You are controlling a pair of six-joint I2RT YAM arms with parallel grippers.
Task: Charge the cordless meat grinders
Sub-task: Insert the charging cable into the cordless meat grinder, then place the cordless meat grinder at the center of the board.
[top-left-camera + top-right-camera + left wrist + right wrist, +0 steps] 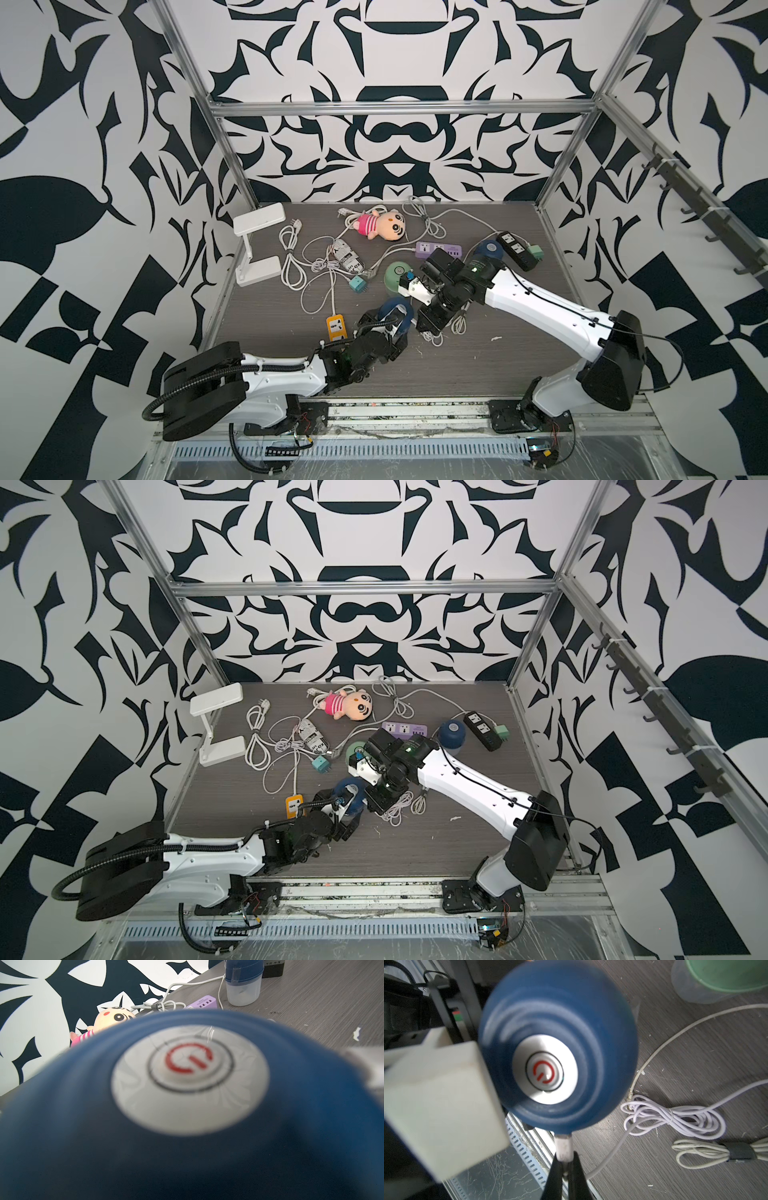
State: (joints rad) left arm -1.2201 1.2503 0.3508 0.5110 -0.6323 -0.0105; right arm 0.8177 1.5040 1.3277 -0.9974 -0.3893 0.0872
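Note:
My left gripper [395, 319] is shut on a dark blue meat grinder [392, 308] near the table's front middle, holding it tilted. Its silver top button [187, 1076] fills the left wrist view. My right gripper [564, 1159] is shut on a white charging plug [564, 1145], whose tip touches that grinder's [558, 1022] lower rim. One white left finger [440, 1101] presses the dome's side. A mint green grinder [397, 273] stands just behind. A second dark blue grinder [488, 249] stands at the back right by the black power strip [517, 249].
An orange power strip [336, 326] lies left of the held grinder and a purple one [438, 249] behind the right arm. Coiled white cables [675, 1118], a teal adapter [356, 284], a plush doll [380, 224] and a white lamp [257, 245] are spread across the back.

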